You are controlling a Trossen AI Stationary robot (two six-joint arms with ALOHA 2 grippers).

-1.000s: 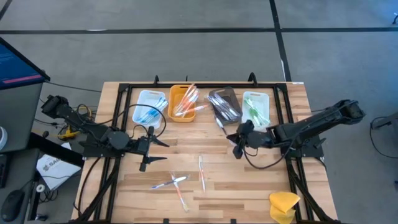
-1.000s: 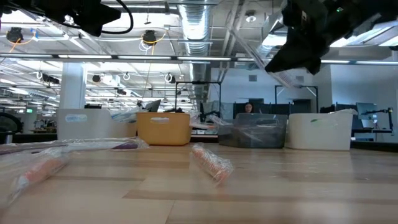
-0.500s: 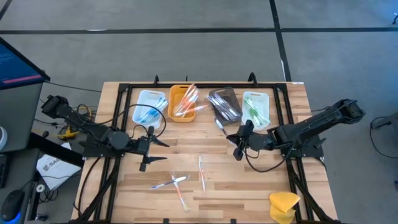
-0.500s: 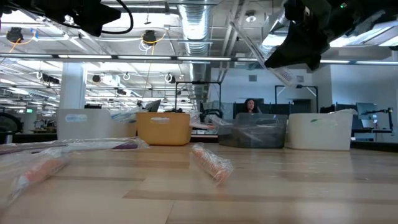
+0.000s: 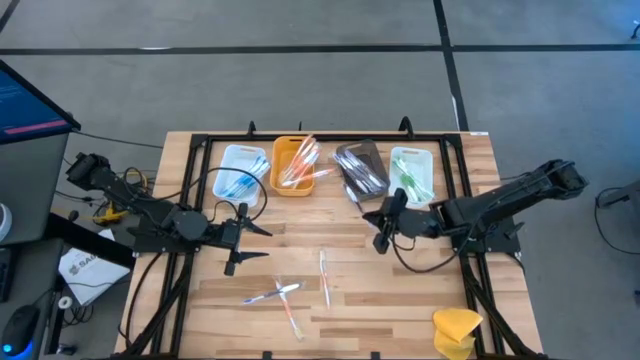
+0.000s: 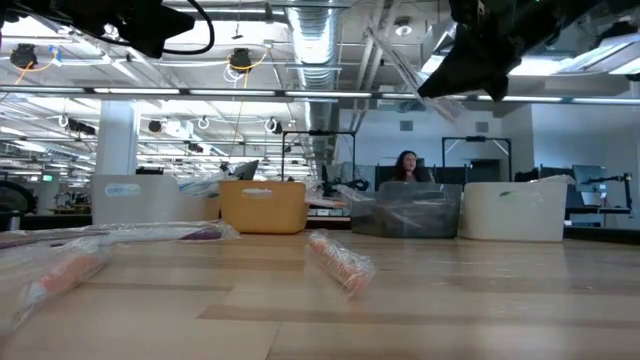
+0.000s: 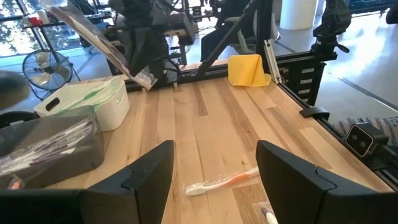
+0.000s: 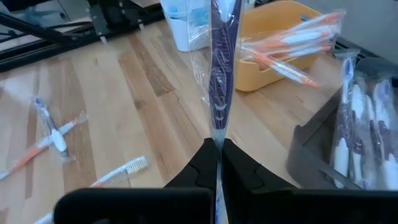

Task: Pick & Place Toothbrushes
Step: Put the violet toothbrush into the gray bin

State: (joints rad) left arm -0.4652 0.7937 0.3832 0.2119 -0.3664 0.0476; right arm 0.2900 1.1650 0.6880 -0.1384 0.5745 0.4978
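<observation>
Mid-task, sorting partly done. Four trays lined up at the far side of the desk [image 5: 300, 245]: blue-white tray [image 5: 228, 157] with blue toothbrushes, orange tray [image 5: 279, 184] with orange-handled ones sticking out over the rim, dark tray [image 5: 372, 152] with wrapped dark or clear ones, white tray [image 5: 425, 156] with green ones. All four already loaded, so most of the job looks done.

Right gripper [image 8: 219, 144] clamped shut on a wrapped dark toothbrush [image 8: 219, 74], pinched at one end, the rest pointing away from the fingers. Raised above the desk, just in front of the dark tray and not over it yet. Judged step: carrying this one to its tray, likely the dark one by colour; drop not yet made.

Left gripper [image 5: 246, 243] part open, nothing in it, hovering over the middle-left of the desk, in front of the blue-white tray. From its wrist camera, an orange toothbrush [image 7: 221, 182] lying flat on the wood between the two fingers but farther out, not touched.

Left to do: a few loose toothbrushes on the near half of the desk, a crossed pair [image 5: 272, 293], and an orange one a little to the right. Exact count hard to tell, wrappers overlapping. Each needs picking and dropping in the matching tray.

Yellow sponge [image 5: 455, 328] at the near right corner, well apart from everything, not part of the sort.
</observation>
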